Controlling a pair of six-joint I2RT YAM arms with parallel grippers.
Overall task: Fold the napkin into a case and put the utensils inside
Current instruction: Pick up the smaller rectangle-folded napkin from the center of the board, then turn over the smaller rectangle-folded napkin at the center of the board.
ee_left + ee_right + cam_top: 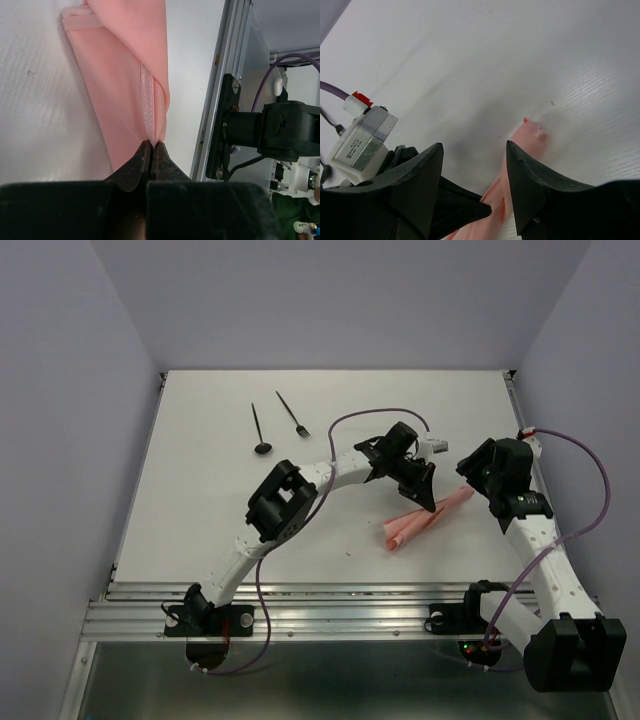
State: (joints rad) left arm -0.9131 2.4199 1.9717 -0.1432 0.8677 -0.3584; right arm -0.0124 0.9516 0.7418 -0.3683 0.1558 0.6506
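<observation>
Looking down from above, the left gripper [428, 502] hides the middle of the napkin [403, 531], a narrow folded strip on the table [200, 500]. Its long axis runs from near-left to far-right. The fork [293, 415] and spoon [259, 430] lie well apart from it at far left, heads toward the arms. From the left wrist, the jaws are pressed together on the napkin's [120, 75] folded edge, and its far end is cut off by the frame. From the right wrist, the right gripper [474, 147] has its jaws spread above the table with nothing between them. One finger [535, 185] hides much of the napkin [530, 137], whose free end points away.
</observation>
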